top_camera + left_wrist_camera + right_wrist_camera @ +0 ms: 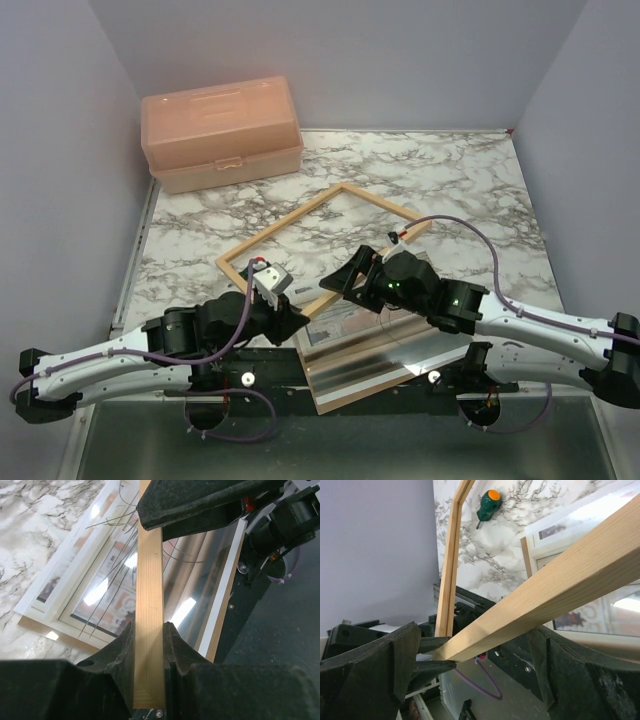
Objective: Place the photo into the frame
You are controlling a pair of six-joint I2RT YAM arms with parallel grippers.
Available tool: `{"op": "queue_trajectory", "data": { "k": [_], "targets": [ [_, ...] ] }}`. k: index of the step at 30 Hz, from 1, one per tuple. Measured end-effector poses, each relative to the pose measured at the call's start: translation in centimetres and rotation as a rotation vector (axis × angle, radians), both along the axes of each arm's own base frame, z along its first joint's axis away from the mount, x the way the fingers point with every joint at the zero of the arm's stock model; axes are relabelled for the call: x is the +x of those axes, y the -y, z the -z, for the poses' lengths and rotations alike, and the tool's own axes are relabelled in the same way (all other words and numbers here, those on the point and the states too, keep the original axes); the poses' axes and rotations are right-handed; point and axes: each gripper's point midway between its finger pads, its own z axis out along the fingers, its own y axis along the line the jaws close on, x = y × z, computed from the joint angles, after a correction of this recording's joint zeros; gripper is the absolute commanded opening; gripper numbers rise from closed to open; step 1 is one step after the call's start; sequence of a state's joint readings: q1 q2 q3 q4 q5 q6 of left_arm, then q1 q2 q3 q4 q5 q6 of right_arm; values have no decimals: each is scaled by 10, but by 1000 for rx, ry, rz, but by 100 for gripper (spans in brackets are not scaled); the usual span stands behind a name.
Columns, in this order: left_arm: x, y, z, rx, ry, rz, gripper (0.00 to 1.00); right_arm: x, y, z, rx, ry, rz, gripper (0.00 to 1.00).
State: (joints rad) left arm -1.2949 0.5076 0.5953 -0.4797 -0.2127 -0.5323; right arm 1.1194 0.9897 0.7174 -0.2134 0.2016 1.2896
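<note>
Marble-look tabletop point(450, 180): thin light-wood frame point(330, 215) raised at near side, L gripper point(148, 645) clamped on its bar; R gripper point(477, 647) straddles bar, not gripping. Glossy photo point(100, 600) lies flat beneath.

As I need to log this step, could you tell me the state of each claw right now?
Left claw: closed on the frame bar.
Right claw: frame bar passes through it; open, not clamped.

Thin light-wood frame point(283, 224), near bar over the flat plant photo point(115, 607).
</note>
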Motion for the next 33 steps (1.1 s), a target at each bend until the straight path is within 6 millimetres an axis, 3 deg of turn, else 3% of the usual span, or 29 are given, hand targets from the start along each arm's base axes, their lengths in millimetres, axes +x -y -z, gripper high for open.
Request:
{"op": "queue_trajectory", "data": {
  "k": [7,9,15,21,22,23,25,27,29,33],
  "targets": [
    [1,-14,0,-38,-17,-49,0,24,-13,7,55,-30,-4,83],
    [1,-16,-2,-52,-23,-55,0,30,-10,8,69,-25,11,79],
    [-1,-19,-5,-73,-30,-59,0,42,8,15,95,-17,71,77],
    [-1,-21,-6,-76,-32,-62,0,53,11,13,118,10,93,30],
    [-1,-21,-6,-77,-33,-65,8,55,10,14,119,8,96,24],
    [-1,-22,-6,-74,-35,-66,23,57,9,13,135,-8,106,19],
    [-1,-24,0,-46,-39,-70,66,63,1,5,166,-24,111,14],
    [0,-25,3,-26,-39,-76,90,69,-8,-3,160,3,93,10],
    [2,-27,-6,-25,-23,-80,98,75,-16,-7,137,32,69,6],
    [7,-31,-42,-69,9,-105,98,84,-32,-18,122,47,25,3]
  ]
}}
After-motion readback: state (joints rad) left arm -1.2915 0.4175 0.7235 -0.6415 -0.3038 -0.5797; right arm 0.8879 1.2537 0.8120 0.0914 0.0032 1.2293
